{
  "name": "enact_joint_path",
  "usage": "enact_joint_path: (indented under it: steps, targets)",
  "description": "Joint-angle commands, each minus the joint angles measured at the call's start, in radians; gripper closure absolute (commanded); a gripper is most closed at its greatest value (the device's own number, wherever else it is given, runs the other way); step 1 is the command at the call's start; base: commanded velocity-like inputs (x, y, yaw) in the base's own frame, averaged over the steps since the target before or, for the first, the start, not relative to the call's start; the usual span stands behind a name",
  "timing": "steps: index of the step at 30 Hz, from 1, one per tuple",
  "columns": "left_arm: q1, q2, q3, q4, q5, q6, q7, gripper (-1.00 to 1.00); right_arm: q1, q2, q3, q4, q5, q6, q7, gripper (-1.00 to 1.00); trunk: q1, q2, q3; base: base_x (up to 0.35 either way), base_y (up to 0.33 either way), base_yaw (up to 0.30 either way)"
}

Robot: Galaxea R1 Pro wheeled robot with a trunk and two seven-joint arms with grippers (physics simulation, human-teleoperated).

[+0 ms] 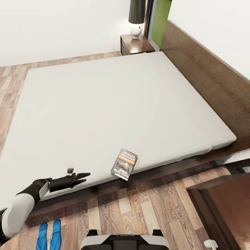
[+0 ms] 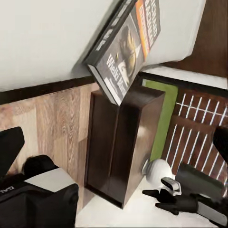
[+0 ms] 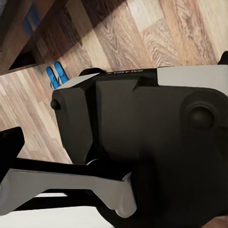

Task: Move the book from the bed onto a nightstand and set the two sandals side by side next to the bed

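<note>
Left tool [image 1: 82, 176] was seen over the bed [image 1: 104, 104] edge, fingers spread open, short of the book [image 1: 124, 164] overhanging the mattress. Left wrist: book [image 2: 126, 45] spotted again. Right wrist: sandals [image 3: 57, 74] glimpsed on floor [image 3: 156, 33].

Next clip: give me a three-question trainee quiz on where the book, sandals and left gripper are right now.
1. True or false: the book lies at the bed's near edge, overhanging it.
2. The sandals are: A) on the bed; B) side by side on the floor; C) on the nightstand.
3. Fill in: the left gripper holds ____.

Key: 1 true; 2 B; 3 nothing
</note>
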Motion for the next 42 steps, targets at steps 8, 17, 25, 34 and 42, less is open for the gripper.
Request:
enact_joint_path:
  steps: [8,17,25,34,42]
  targets:
    - [0.090,-0.006,0.004,0.118,-0.034,-0.241,-0.032,-1.00,0.000,-0.001,0.002,0.001,-0.006,0.003,0.005,-1.00,-0.031,0.056,0.025,0.000,0.000,0.000]
    - [0.332,-0.006,0.003,0.125,-0.033,-0.498,-0.028,-1.00,0.000,-0.001,0.002,0.001,-0.006,0.003,0.004,-1.00,-0.065,0.119,0.053,0.000,0.000,0.000]
    - [0.420,-0.001,0.010,0.126,-0.011,-0.609,0.008,-1.00,0.000,0.000,0.001,0.001,-0.008,0.003,0.003,-1.00,-0.096,0.175,0.078,0.000,0.000,0.000]
    - [0.458,0.052,0.013,0.126,0.246,-0.623,0.048,-1.00,0.000,-0.001,0.001,0.001,-0.008,0.003,0.003,-1.00,-0.130,0.238,0.106,0.000,0.000,0.000]
    - [0.467,0.062,0.013,0.126,0.291,-0.622,0.049,-1.00,0.000,-0.001,0.001,0.001,-0.008,0.003,0.002,-1.00,-0.146,0.266,0.119,0.000,0.000,0.000]
